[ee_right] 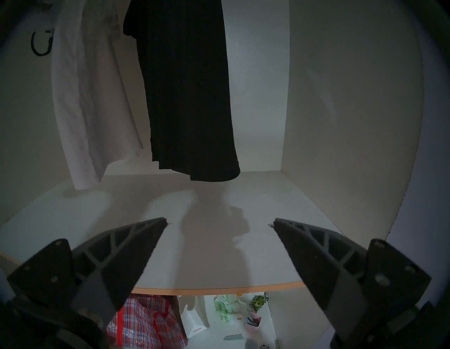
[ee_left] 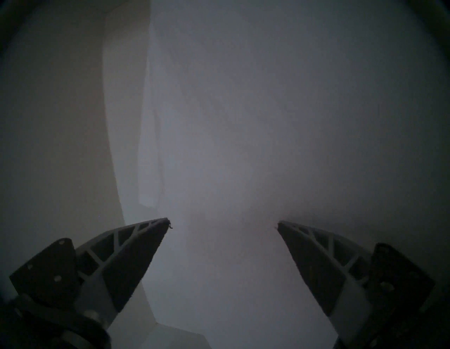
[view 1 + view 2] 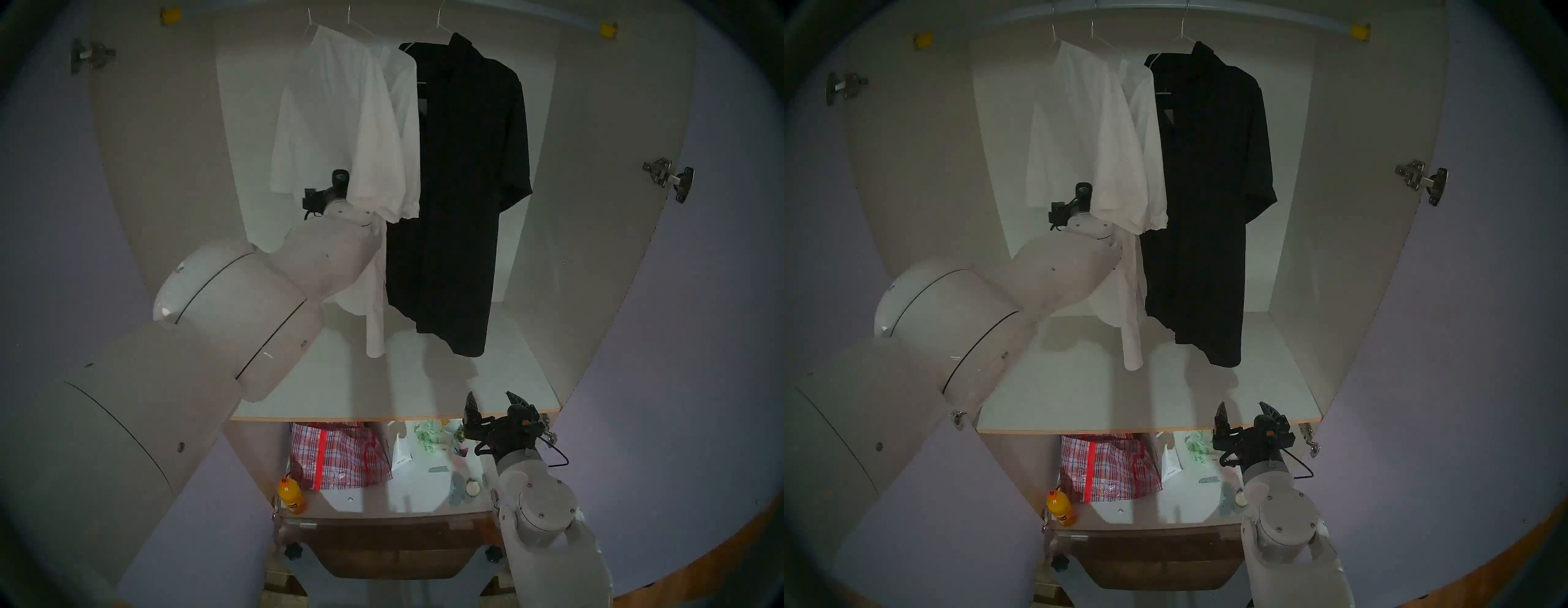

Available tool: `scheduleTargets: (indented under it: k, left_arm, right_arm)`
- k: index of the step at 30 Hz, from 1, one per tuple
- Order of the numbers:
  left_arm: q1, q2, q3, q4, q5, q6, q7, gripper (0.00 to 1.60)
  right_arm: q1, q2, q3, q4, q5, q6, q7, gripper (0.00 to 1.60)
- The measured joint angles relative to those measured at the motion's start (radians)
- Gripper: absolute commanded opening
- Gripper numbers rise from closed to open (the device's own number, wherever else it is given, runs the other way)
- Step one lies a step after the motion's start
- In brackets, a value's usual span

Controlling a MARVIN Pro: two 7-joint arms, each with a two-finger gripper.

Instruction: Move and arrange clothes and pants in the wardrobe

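White fabric fills my left wrist view: the left gripper (image 2: 224,223) is spread wide, its fingers (image 2: 136,256) holding nothing, with pale cloth just ahead of the tips; I cannot tell from that view whether cloth and tips touch. From the head camera, my left arm (image 3: 237,305) reaches into the wardrobe (image 3: 169,178), its wrist tucked behind the hanging white garments. Three garments hang from the rail (image 3: 1272,15) on thin wire hangers: a large white short-sleeved shirt (image 3: 314,127) at left, a small white blouse with a gathered cuff (image 3: 403,140) overlapping it, and a long black collared garment (image 3: 462,191) just beside the blouse, on its right. All three hems hang clear of the wood-edged shelf (image 3: 403,382). The right gripper (image 3: 492,403) hovers at the shelf's front edge, released and empty, well apart from the black hem. Below the shelf sit a red plaid bag (image 3: 339,454) and an orange bottle (image 3: 292,494). Lilac doors (image 3: 1484,318) stand open.
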Motion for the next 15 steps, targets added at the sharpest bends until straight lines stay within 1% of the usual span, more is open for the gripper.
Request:
scheduleTargets:
  k: [12,15]
  left_arm:
    - [-0.017,-0.168,0.040,-0.017,0.013,0.047,-0.067,1.60]
    - [-0.020,-0.187,0.046,-0.022,0.014,0.052,-0.083,1.60]
  right_arm:
    - [0.000,0.000,0.000,0.000,0.000,0.000,0.000,1.60]
    - [0.000,0.000,0.000,0.000,0.000,0.000,0.000,1.60]
